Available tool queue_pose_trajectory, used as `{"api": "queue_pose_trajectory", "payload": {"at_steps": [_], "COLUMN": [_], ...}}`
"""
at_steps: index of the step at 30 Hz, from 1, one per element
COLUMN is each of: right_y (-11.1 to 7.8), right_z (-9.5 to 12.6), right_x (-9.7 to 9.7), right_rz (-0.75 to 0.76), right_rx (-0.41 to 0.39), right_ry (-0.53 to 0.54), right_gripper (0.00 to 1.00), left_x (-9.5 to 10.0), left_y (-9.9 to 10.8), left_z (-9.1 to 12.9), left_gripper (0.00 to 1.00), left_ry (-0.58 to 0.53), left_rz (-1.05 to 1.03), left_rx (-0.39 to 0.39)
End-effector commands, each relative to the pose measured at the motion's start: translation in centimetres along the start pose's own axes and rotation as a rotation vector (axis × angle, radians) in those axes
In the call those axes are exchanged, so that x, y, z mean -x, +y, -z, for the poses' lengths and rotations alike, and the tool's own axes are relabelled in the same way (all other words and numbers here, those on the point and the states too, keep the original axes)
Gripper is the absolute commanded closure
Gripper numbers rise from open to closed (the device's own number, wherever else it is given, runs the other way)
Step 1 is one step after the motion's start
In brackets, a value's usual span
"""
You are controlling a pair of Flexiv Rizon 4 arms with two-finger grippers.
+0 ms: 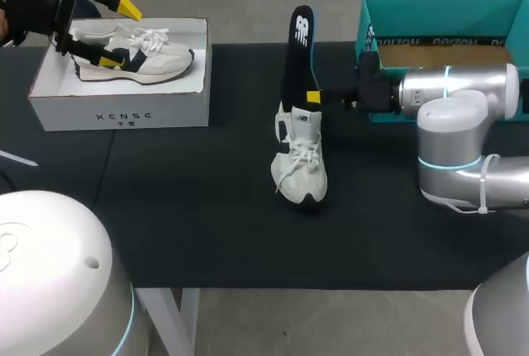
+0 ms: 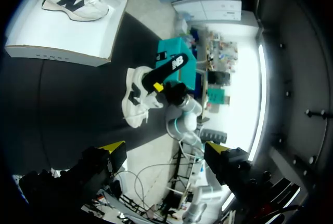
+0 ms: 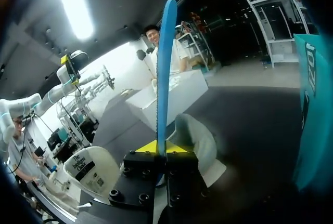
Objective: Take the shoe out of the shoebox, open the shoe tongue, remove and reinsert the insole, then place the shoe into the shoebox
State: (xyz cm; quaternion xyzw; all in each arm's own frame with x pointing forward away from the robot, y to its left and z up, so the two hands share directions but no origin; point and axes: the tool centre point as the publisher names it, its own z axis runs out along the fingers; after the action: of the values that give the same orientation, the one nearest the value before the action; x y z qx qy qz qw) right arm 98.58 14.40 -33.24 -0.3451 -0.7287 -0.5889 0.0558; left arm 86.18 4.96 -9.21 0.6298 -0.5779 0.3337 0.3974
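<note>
A white sneaker (image 1: 301, 162) lies on the black mat, toe toward the front edge. A black insole (image 1: 299, 42) with a blue underside stands upright over its heel opening. My right gripper (image 1: 312, 97) is shut on the insole's lower part. In the right wrist view the insole (image 3: 165, 63) rises edge-on from between the yellow tips of my right gripper (image 3: 158, 148), with the sneaker (image 3: 200, 141) just beyond. My left gripper (image 1: 120, 34) hangs open above a second sneaker (image 1: 136, 52) in the white shoebox (image 1: 124, 112), holding nothing. From the left wrist view, both sneakers (image 2: 136, 99) show far ahead of the left gripper (image 2: 165, 148).
A teal shoebox (image 1: 430, 17) stands open at the back right, behind my right arm. The white shoebox sits at the back left, partly off the mat (image 1: 207, 224). The mat's front half is bare.
</note>
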Motion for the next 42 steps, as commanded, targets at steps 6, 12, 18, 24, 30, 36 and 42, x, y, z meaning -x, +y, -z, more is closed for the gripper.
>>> {"api": "queue_pose_trajectory", "payload": {"at_steps": [6, 12, 18, 24, 30, 36, 42], "right_y": [-1.6, -2.4, -3.0, -2.3, -1.5, -0.5, 0.7], "right_z": [-0.4, -0.5, -0.6, -0.4, -0.2, -0.4, -1.0], "right_x": [-0.9, -1.3, -1.6, -1.1, -0.6, -0.2, 1.0], "right_rz": [-0.024, -0.042, -0.065, -0.062, -0.056, -0.04, -0.021], "right_rx": [-0.01, -0.015, -0.017, -0.001, 0.005, 0.009, 0.003], "right_ry": [-0.003, -0.002, 0.002, -0.004, -0.014, -0.012, -0.008], "right_gripper": [1.0, 1.0, 1.0, 0.76, 0.64, 0.59, 0.59], "left_x": [0.0, 0.0, 0.0, 0.0, 0.0, 0.0, 0.0], "left_y": [0.0, 0.0, 0.0, 0.0, 0.0, 0.0, 0.0], "left_z": [0.0, 0.0, 0.0, 0.0, 0.0, 0.0, 0.0], "left_gripper": [0.0, 0.0, 0.0, 0.0, 0.0, 0.0, 0.0], "left_ry": [-0.003, -0.003, -0.003, -0.003, -0.003, -0.003, -0.003], "left_rz": [0.001, 0.001, 0.001, 0.001, 0.001, 0.001, 0.001], "left_rx": [0.001, 0.001, 0.001, 0.001, 0.001, 0.001, 0.001]}}
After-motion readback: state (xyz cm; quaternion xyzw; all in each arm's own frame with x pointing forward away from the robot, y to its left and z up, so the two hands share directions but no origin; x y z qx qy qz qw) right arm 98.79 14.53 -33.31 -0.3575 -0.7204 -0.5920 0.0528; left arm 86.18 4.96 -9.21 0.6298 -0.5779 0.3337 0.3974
